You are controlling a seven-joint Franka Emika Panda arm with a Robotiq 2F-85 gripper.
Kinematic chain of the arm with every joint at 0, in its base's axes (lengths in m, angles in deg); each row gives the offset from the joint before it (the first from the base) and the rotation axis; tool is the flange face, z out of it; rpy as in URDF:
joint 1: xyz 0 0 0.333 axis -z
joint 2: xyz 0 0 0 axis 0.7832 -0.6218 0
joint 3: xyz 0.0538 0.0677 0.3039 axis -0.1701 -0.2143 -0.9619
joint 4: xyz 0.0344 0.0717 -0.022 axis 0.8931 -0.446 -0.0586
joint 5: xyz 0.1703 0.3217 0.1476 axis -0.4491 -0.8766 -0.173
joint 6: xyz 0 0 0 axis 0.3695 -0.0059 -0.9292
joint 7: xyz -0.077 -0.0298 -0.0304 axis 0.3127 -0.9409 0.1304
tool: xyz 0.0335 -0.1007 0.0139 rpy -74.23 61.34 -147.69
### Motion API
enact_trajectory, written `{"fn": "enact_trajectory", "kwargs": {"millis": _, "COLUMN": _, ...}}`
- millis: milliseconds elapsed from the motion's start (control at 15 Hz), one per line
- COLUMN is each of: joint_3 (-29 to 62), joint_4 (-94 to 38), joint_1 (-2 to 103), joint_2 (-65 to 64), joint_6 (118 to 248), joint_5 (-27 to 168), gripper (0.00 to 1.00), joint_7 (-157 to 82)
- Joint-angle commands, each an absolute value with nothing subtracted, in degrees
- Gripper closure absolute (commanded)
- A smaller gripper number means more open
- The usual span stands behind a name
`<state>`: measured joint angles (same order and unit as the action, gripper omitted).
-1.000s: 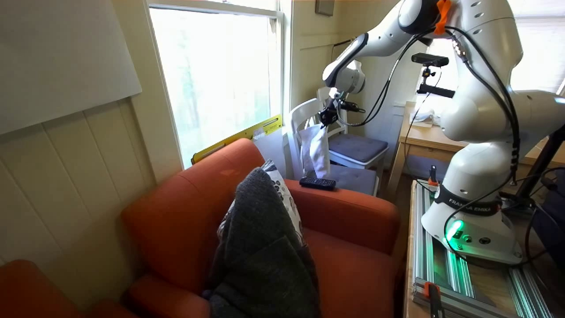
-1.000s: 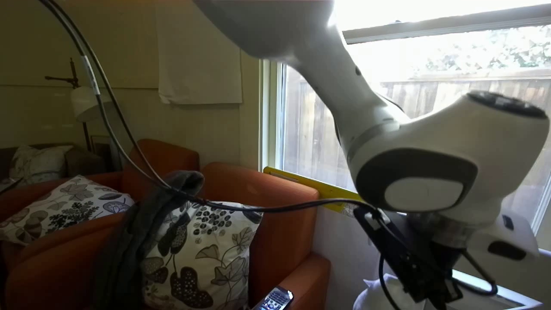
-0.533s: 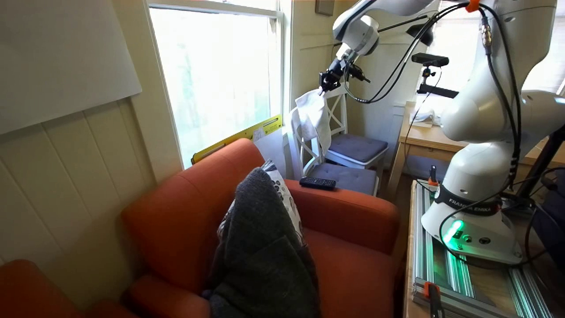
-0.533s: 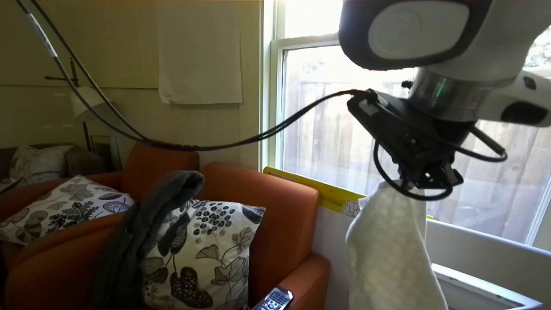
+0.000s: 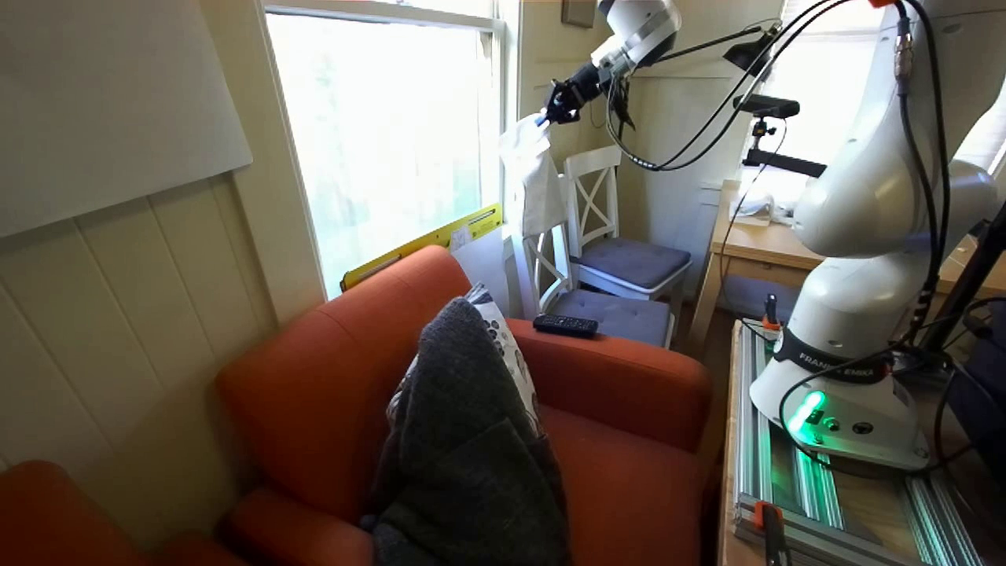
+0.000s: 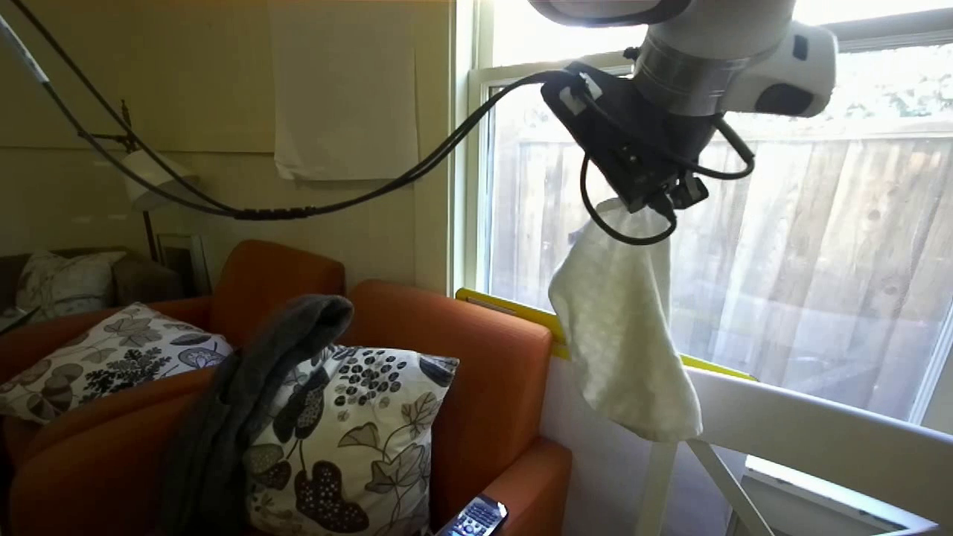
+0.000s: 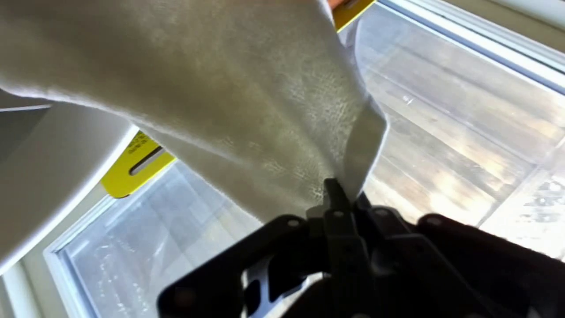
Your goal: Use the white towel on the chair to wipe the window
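Note:
My gripper (image 7: 348, 194) is shut on a pinched end of the white towel (image 7: 247, 88), which spreads across much of the wrist view. In both exterior views the towel (image 6: 625, 335) hangs down from the jaws in loose folds. Its lower end overlaps the back rail of the white chair (image 6: 804, 420); whether they touch I cannot tell. Behind the towel stands the bright window (image 6: 782, 298), with a fence visible through the glass. The same window (image 5: 393, 134) lies left of my gripper (image 5: 542, 119) in an exterior view. Contact between towel and pane is not visible.
A yellow strip (image 5: 440, 244) runs along the window's bottom. Below it sits the orange armchair (image 5: 346, 362) with a grey blanket (image 5: 479, 432) and a remote (image 5: 566, 325) on its arm. A second white chair (image 5: 597, 189) stands behind the nearer one.
My gripper has risen from beside the chair back, lifting the towel with it, and has swung toward the window. The towel now hangs higher, with its lower end in view.

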<state>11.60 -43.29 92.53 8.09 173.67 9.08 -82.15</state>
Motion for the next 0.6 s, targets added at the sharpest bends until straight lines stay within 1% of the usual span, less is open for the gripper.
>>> {"fn": "enact_trajectory", "kwargs": {"millis": 0, "joint_3": 15.87, "joint_4": -43.99, "joint_1": 84.70, "joint_2": 8.08, "joint_6": 172.44, "joint_5": 1.46, "gripper": 0.99, "joint_7": -87.59}}
{"fn": "enact_trajectory", "kwargs": {"millis": 467, "joint_3": 18.66, "joint_4": -38.35, "joint_1": 72.22, "joint_2": 3.32, "joint_6": 176.97, "joint_5": -18.55, "gripper": 0.99, "joint_7": -98.00}}
{"fn": "enact_trajectory", "kwargs": {"millis": 533, "joint_3": 20.42, "joint_4": -41.49, "joint_1": 71.96, "joint_2": 5.92, "joint_6": 175.06, "joint_5": -13.56, "gripper": 0.96, "joint_7": -94.65}}
